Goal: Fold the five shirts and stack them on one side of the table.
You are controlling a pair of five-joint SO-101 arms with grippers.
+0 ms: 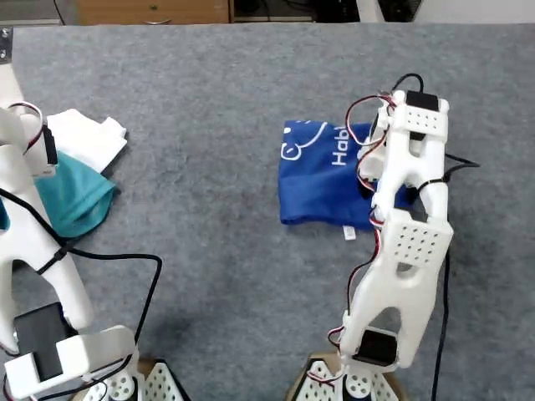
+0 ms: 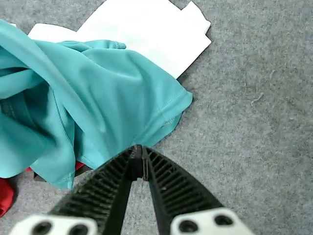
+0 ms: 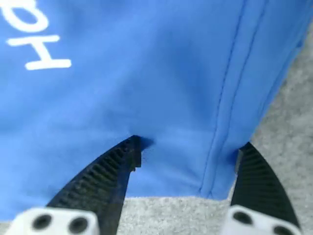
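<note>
Down on a blue shirt (image 1: 322,180) with white letters (image 1: 341,150) and a small tag (image 1: 349,232).
Right tool (image 3: 190,148) spread wide on its edge; left tool (image 2: 138,152) clenched empty by teal shirt (image 2: 98,98), white shirt (image 2: 156,29) at desk (image 1: 209,83) side.

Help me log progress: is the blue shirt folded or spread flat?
Folded. The blue shirt lies as a compact rectangle with a layered edge; the right gripper stands open at that edge.

White arm (image 1: 410,242), black cable (image 1: 109,257), ribbed left gripper (image 2: 139,152).
</note>
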